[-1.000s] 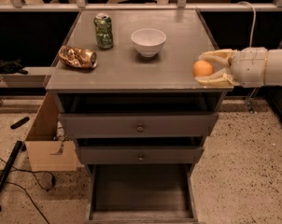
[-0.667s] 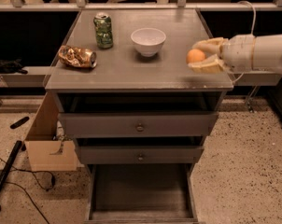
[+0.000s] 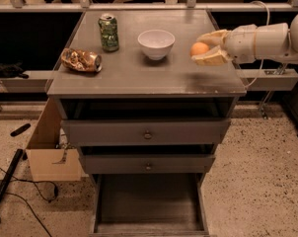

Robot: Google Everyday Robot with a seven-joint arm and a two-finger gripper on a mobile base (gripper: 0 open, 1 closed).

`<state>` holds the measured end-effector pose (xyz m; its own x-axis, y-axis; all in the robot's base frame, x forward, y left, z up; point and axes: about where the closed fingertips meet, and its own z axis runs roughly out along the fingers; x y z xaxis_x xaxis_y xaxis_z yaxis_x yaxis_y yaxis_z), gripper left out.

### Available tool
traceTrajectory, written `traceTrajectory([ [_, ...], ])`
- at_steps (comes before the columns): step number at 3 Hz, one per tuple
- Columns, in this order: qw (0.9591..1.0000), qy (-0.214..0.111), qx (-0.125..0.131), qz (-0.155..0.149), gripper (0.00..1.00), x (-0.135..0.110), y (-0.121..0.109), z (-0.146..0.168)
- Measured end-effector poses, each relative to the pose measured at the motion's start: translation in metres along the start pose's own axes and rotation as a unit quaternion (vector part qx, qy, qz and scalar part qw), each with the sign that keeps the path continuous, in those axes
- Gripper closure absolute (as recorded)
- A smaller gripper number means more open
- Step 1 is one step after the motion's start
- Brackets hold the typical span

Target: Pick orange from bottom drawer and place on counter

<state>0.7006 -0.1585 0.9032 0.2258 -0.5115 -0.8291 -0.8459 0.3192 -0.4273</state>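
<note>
The pale two-finger gripper (image 3: 199,49) at the end of the white arm has travelled inward from the right edge over the last second. It now sits above the right side of the flat grey matte counter (image 3: 139,75), its two fingers pinching the small round orange (image 3: 199,49) between them. The orange is therefore not in the open, deep grey bottom drawer (image 3: 149,204), whose dark floor lies bare. It is now near the white ceramic bowl (image 3: 156,43), though clearly apart from it. A faint shadow on the counter below suggests the fruit hangs above the surface and is not resting on it, but this angle does not settle that. The pick looks done; judging from this, only lowering and letting go remain
</note>
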Motion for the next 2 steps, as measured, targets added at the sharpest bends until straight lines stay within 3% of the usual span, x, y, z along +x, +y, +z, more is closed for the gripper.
traceTrajectory([
  [2,0.9987,0.044,-0.025,-0.005,1.00,0.028,0.041,0.010],
])
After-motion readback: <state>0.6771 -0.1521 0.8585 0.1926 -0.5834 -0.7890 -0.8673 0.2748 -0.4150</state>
